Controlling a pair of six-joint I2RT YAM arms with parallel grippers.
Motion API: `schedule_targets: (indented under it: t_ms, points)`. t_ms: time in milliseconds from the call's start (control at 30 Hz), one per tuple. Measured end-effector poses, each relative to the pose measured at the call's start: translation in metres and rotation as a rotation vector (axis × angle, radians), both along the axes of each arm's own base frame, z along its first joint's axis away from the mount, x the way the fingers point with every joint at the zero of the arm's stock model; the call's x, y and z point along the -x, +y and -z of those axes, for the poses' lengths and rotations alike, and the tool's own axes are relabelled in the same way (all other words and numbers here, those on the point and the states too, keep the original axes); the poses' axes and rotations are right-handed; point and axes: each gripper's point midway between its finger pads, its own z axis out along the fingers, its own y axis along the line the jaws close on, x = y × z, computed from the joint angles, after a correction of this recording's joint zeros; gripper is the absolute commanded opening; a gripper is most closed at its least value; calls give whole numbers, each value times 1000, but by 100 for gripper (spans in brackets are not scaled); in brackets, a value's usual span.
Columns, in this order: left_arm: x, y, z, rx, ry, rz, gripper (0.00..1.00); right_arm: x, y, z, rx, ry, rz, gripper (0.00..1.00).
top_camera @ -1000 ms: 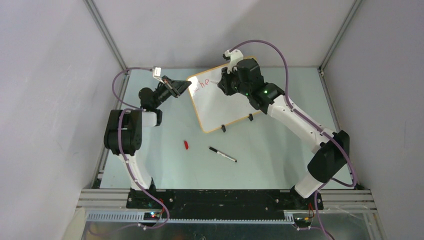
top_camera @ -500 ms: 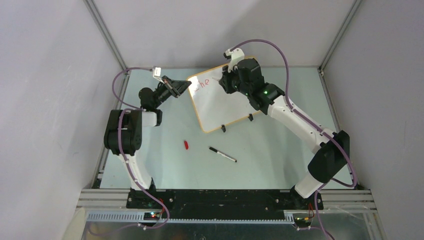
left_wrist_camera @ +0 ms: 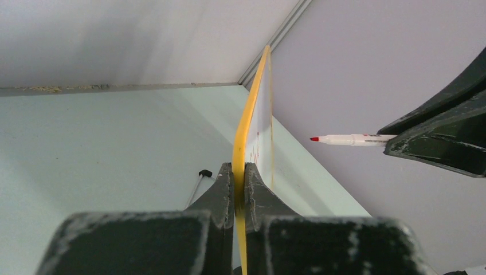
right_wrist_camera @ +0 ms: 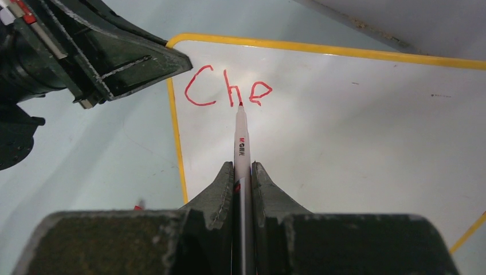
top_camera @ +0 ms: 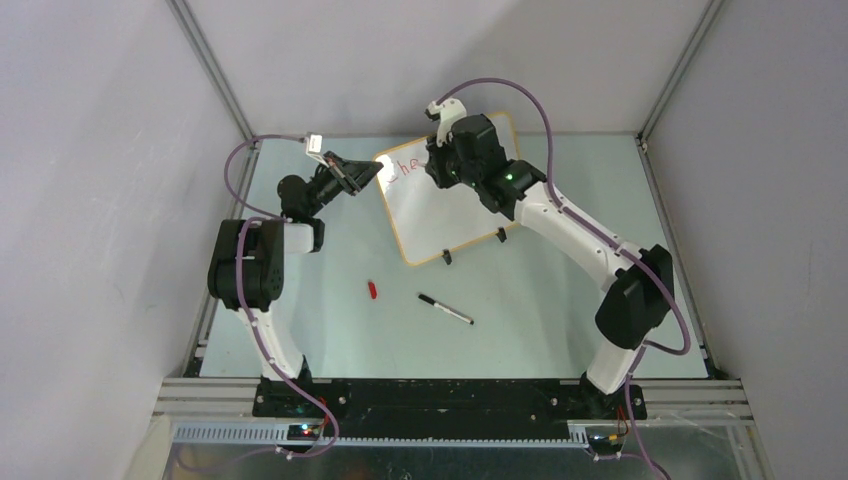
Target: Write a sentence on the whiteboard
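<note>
The whiteboard (top_camera: 445,215) stands tilted toward the far middle of the tabletop (top_camera: 560,300), its two feet on its near edge, facing the table's centre. The sentence (right_wrist_camera: 228,87), so far "Che", sits in the board's upper left corner. The left gripper (top_camera: 372,172) reaches in from the left and clamps the board's left edge beside those letters. The right gripper (right_wrist_camera: 242,172) hangs before the board's face, holding a marker (right_wrist_camera: 241,143) whose tip lies just below the letters, slightly off the surface. Nearer the arms' bases, a pen (top_camera: 446,308) lies on the tabletop's middle, with a small cap (top_camera: 372,290) to its left, apart.
</note>
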Motion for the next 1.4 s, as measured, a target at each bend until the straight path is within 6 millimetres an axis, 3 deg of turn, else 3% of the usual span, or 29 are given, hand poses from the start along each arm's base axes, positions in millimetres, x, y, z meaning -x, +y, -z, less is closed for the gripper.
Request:
schedule_targets:
  t_ms: [533, 900, 1400]
  points:
    - [1, -1, -1, -15, -4, -2, 0, -27, -5, -3, 49, 48, 68, 0]
    - [1, -1, -1, -23, -5, -4, 0, -34, -15, 13, 87, 114, 100, 0]
    - [0, -1, 0, -41, -4, -10, 0, -35, -13, 17, 96, 130, 91, 0]
